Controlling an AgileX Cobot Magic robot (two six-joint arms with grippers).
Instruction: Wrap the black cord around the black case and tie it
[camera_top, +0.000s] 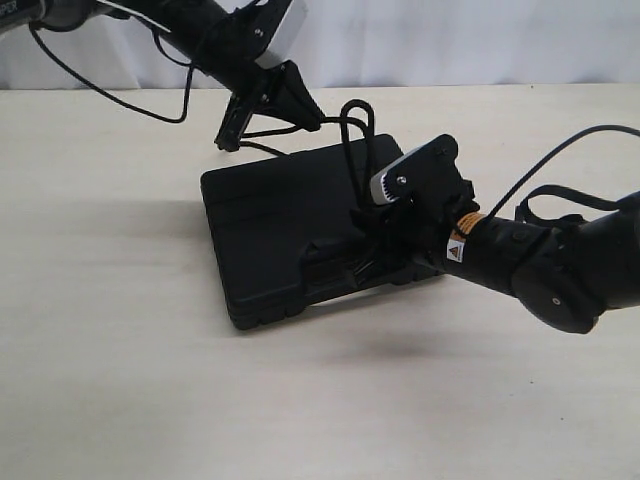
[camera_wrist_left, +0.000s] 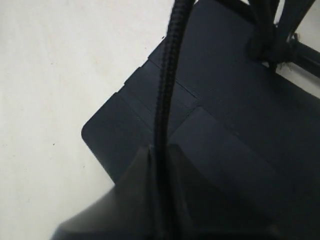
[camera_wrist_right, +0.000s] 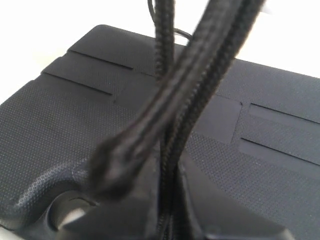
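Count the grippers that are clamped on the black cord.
2. The left gripper pinches a strand of the black cord above the black case, near its far side. The right gripper grips it over the handle end. No other grippers are in view.

Robot-lab test bench: beige table (camera_top: 120, 380), white curtain (camera_top: 450, 40) behind its far edge, black left arm (camera_top: 215, 40) and right arm (camera_top: 560, 265).

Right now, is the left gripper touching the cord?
Touching. The left wrist view shows the cord running straight into the left gripper, clamped there with no gap.
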